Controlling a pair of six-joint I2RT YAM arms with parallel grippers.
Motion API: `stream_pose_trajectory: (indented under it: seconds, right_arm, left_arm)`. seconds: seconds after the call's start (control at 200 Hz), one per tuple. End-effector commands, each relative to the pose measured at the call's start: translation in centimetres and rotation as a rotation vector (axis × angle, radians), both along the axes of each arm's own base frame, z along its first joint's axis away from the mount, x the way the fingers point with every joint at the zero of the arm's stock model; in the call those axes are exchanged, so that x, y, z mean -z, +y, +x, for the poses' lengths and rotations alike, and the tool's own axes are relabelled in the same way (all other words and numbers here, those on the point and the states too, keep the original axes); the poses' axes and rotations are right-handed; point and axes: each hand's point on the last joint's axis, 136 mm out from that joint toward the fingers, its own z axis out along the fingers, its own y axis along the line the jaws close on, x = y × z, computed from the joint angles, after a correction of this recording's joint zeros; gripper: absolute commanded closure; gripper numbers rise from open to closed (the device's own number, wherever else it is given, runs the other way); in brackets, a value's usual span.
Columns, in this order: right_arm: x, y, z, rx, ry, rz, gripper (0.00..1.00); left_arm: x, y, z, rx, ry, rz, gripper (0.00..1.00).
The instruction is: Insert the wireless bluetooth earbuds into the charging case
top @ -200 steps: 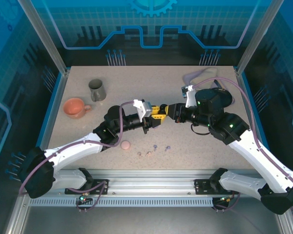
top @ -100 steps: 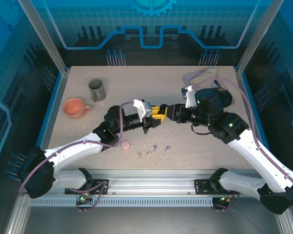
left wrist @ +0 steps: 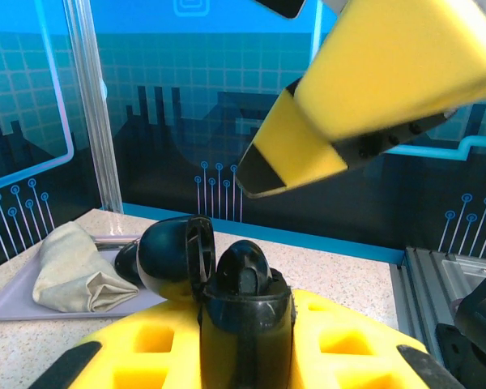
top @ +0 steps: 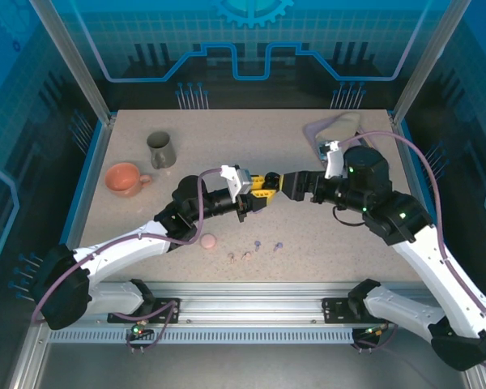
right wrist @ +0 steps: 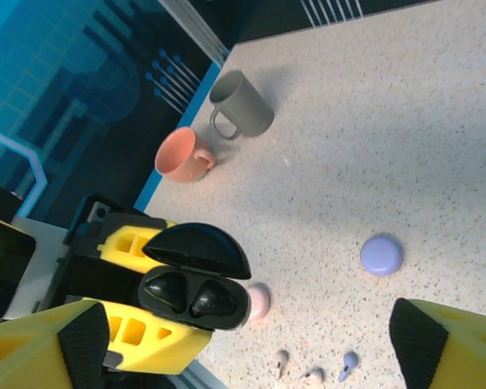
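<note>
My left gripper (top: 259,186) is shut on the black charging case (right wrist: 196,290), holding it above the table with the lid (right wrist: 198,250) open. Two black earbuds (right wrist: 190,296) lie in its wells. In the left wrist view one bud (left wrist: 243,271) stands up from the case (left wrist: 245,324) between my yellow fingers (left wrist: 352,340). My right gripper (top: 289,183) is open, just right of the case and apart from it. Below on the table lie two beige buds (top: 238,256) and two lavender buds (top: 268,244).
A pink round case (top: 208,241) lies near the loose buds, and a lavender case (right wrist: 381,254) lies farther right. A grey mug (top: 161,149) and a pink mug (top: 124,178) stand at the back left. A tray with a cloth (left wrist: 65,271) is at the back right.
My right gripper has opened and drawn back to the right, away from the case. The left gripper and the case have stayed put.
</note>
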Motion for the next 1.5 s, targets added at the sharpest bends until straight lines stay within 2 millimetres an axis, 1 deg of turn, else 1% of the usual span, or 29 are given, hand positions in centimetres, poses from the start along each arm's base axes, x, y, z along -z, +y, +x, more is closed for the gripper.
stream_pose_trajectory:
  seconds: [0.0,0.035,0.115,0.18,0.235,0.27,0.375,0.46,0.64,0.815,0.975,1.02,1.126,1.196,1.221,1.491]
  right_arm:
    - [-2.7,-0.6,-0.7,-0.067,-0.125,-0.007,0.01]
    - [-2.9,-0.8,-0.6,-0.082,-0.141,-0.009,0.0]
    - [-3.6,-0.3,-0.4,-0.163,-0.17,0.037,0.0]
    - [-4.6,0.8,-0.6,-0.279,-0.199,0.107,0.0]
    - [-4.9,1.3,-0.4,-0.35,-0.207,0.139,0.0]
    - [-5.2,1.8,-0.6,-0.411,-0.216,0.155,0.0]
    - [-5.3,3.1,-0.6,-0.537,-0.219,0.174,0.0]
    - [-5.1,3.8,-0.5,-0.6,-0.208,0.189,0.0]
    - [-4.7,5.2,0.4,-0.681,-0.171,0.209,0.01]
    - [-4.7,6.5,0.7,-0.744,-0.16,0.221,0.03]
    - [-4.6,7.2,0.4,-0.793,-0.137,0.23,0.09]
    - [-4.5,7.3,0.3,-0.798,-0.133,0.231,0.1]
    - [-4.8,7.2,0.0,-0.807,-0.138,0.23,0.17]
    - [-4.9,7.2,-0.1,-0.807,-0.142,0.229,0.26]
    - [-4.9,7.1,-0.1,-0.804,-0.143,0.227,0.28]
    - [-5.0,6.5,0.0,-0.782,-0.159,0.203,0.35]
  left_arm:
    - [-3.4,0.1,-0.3,0.001,-0.082,-0.077,1.0]
    - [-3.6,0.1,-0.4,0.001,-0.083,-0.085,1.0]
    - [-3.9,0.3,-0.3,-0.004,-0.083,-0.097,1.0]
    - [-4.3,0.4,-0.3,0.0,-0.081,-0.11,1.0]
    - [-4.6,0.7,-0.1,0.005,-0.074,-0.125,1.0]
    - [-4.8,0.9,0.0,0.006,-0.07,-0.137,1.0]
    - [-5.2,1.8,0.6,0.005,-0.059,-0.169,1.0]
    - [-5.5,2.6,0.9,0.005,-0.052,-0.19,1.0]
    - [-6.0,3.0,1.0,0.008,-0.057,-0.194,1.0]
    - [-6.1,2.8,1.0,0.02,-0.049,-0.194,1.0]
    - [-6.0,2.8,1.0,0.022,-0.046,-0.191,1.0]
    - [-6.0,2.8,1.0,0.021,-0.045,-0.191,1.0]
    - [-6.0,2.8,1.1,0.017,-0.044,-0.188,1.0]
    - [-5.7,2.8,1.3,0.009,-0.036,-0.186,1.0]
    - [-5.8,2.8,1.3,0.009,-0.038,-0.188,1.0]
    - [-5.5,2.8,1.4,0.001,-0.031,-0.182,1.0]
